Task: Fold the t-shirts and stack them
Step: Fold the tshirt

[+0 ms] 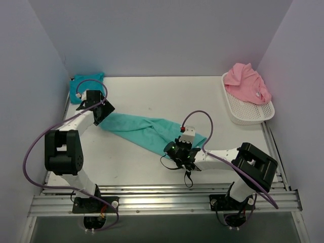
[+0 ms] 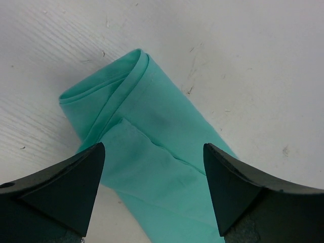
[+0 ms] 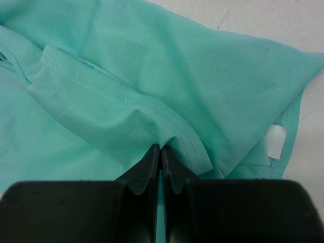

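A sea-green t-shirt (image 1: 142,129) lies stretched in a long rumpled band across the table, from the left arm to the right arm. My left gripper (image 1: 104,114) hovers open over its folded left end (image 2: 152,131), one finger on each side and nothing held (image 2: 153,147). My right gripper (image 1: 178,152) is shut on a stitched hem of the same shirt (image 3: 177,66), with cloth pinched between its jaws (image 3: 161,148). A darker turquoise-blue t-shirt (image 1: 83,83) sits folded at the far left corner. A pink t-shirt (image 1: 246,83) lies crumpled in the basket.
A white mesh basket (image 1: 248,114) stands at the far right, next to the right wall. Walls enclose the table on the left, back and right. A metal rail (image 1: 162,200) with both arm bases runs along the near edge.
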`<state>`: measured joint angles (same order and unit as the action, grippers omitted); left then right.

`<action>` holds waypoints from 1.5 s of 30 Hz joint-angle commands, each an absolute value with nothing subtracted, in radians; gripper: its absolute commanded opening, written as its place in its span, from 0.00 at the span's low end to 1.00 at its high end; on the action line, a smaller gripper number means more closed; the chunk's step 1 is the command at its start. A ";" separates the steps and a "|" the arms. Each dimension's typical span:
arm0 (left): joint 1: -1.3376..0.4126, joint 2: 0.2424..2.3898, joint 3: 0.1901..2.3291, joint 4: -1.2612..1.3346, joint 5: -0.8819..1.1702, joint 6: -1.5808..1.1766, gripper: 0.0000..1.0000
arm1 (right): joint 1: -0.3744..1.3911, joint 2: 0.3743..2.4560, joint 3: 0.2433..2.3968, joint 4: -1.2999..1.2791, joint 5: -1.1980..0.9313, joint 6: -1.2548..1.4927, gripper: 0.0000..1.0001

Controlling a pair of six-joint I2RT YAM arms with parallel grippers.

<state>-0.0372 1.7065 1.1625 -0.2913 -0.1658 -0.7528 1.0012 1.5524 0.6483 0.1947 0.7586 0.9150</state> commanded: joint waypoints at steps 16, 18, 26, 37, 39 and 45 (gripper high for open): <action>-0.035 1.802 1.108 -0.189 -0.123 -0.767 0.77 | 0.989 1.554 0.626 0.201 0.772 0.914 0.00; -0.035 1.798 1.085 -0.175 -0.124 -0.778 0.75 | 0.989 1.554 0.626 0.202 0.772 0.914 0.00; -0.040 1.795 1.052 -0.155 -0.138 -0.790 0.69 | 0.989 1.548 0.615 0.209 0.772 0.916 0.00; -0.046 1.819 1.055 -0.152 -0.137 -0.792 0.43 | 0.989 1.522 0.606 0.207 0.773 0.916 0.00; -0.048 1.827 1.060 -0.153 -0.135 -0.793 0.42 | 0.989 1.520 0.604 0.207 0.773 0.917 0.00; -0.046 1.841 1.071 -0.156 -0.127 -0.793 0.32 | 0.989 1.516 0.601 0.209 0.773 0.917 0.00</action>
<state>-0.0406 1.8160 1.0576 -0.1562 -0.1341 -0.7853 0.9951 1.5517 0.6125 0.2211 0.7502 0.9142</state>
